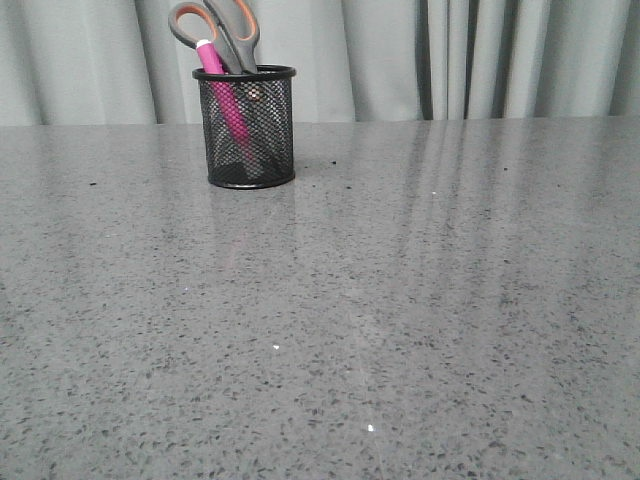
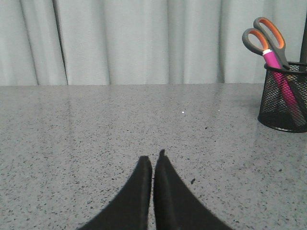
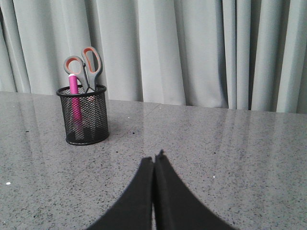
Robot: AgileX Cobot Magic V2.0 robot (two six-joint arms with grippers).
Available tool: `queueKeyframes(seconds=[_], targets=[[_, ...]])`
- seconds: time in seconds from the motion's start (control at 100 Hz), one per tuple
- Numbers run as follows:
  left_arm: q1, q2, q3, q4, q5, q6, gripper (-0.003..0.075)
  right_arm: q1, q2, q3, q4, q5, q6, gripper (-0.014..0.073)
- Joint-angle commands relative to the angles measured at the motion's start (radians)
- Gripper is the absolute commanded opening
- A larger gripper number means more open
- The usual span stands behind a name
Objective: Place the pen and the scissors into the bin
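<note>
Both grippers hover closed, empty, over the table.

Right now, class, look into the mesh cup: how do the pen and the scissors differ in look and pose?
The pen is a slim magenta stick with a white tip; the scissors have grey handle loops lined orange. The scissors rise higher above the rim than the pen. Both stand, slightly leaning, inside the black bin, which is upright on the table.
</note>
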Motion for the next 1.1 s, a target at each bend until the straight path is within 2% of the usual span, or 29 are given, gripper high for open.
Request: queueKeyframes(seconds=[0.0, 0.88, 0.96, 1.04, 1.09], targets=[[-0.001, -0.033, 0.045, 0.0, -0.069, -0.013, -0.0019, -0.006, 0.001, -0.024, 0.008, -0.083, -0.006, -0.0076], [-0.001, -0.033, 0.045, 0.0, -0.069, -0.013, -0.0019, -0.006, -0.001, -0.022, 0.005, -0.071, -0.006, -0.0076], [-0.001, -0.033, 0.045, 0.0, -0.069, -0.013, -0.0019, -0.006, -0.035, -0.022, -0.002, 0.031, -0.047, -0.0076], [-0.001, -0.033, 0.045, 0.0, -0.069, -0.013, -0.0019, -0.011, -0.082, -0.022, 0.108, 0.2, -0.072, -0.0076], [-0.001, -0.033, 0.045, 0.0, -0.069, -0.013, -0.0019, -0.016, -0.111, -0.022, 0.124, 0.258, -0.099, -0.0076]])
